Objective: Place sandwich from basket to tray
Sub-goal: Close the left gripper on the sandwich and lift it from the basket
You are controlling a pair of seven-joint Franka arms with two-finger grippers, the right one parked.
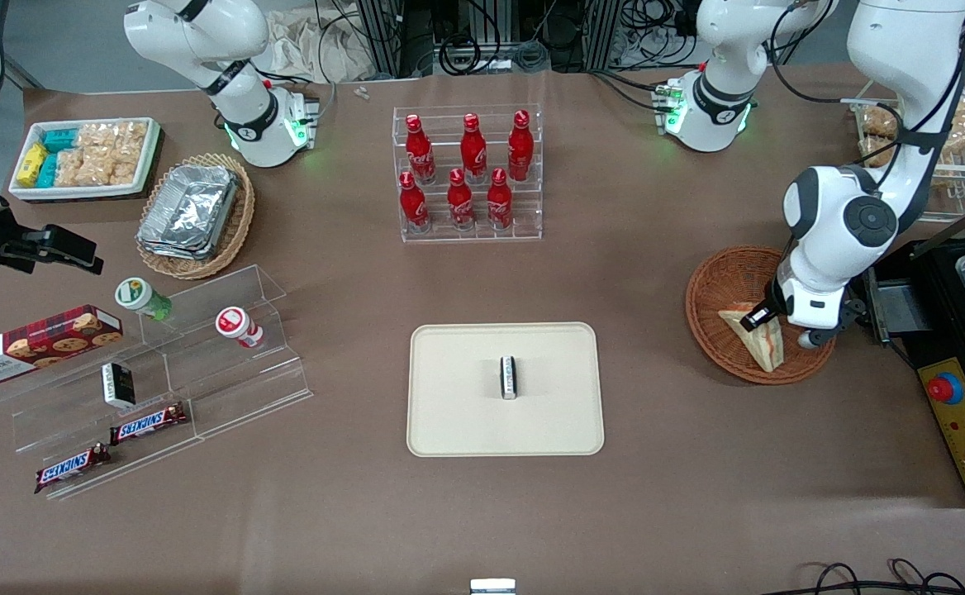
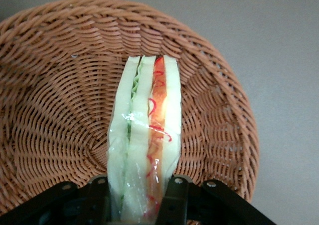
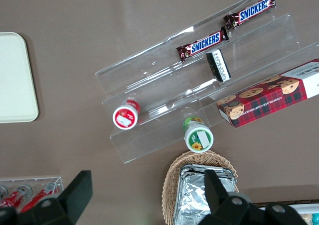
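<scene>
The sandwich (image 1: 759, 339) is a clear-wrapped wedge of pale bread with an orange-red and green filling, and it stands on edge in the round reddish-brown wicker basket (image 1: 722, 285). My left gripper (image 1: 780, 329) is down in the basket at the sandwich's wide end, shut on it. In the left wrist view the sandwich (image 2: 147, 135) runs from between the two black fingers (image 2: 175, 200) across the basket's weave (image 2: 50, 110), and each finger presses on one bread face. The cream-beige tray (image 1: 458, 413) lies at the table's middle, toward the parked arm from the basket.
A small black-and-white packet (image 1: 509, 378) stands on the tray. A clear rack of red bottles (image 1: 470, 173) is farther from the camera than the tray. A black and yellow control box (image 1: 957, 413) sits beside the basket at the working arm's end. A wire basket of snack bags (image 1: 957, 157) stands farther back.
</scene>
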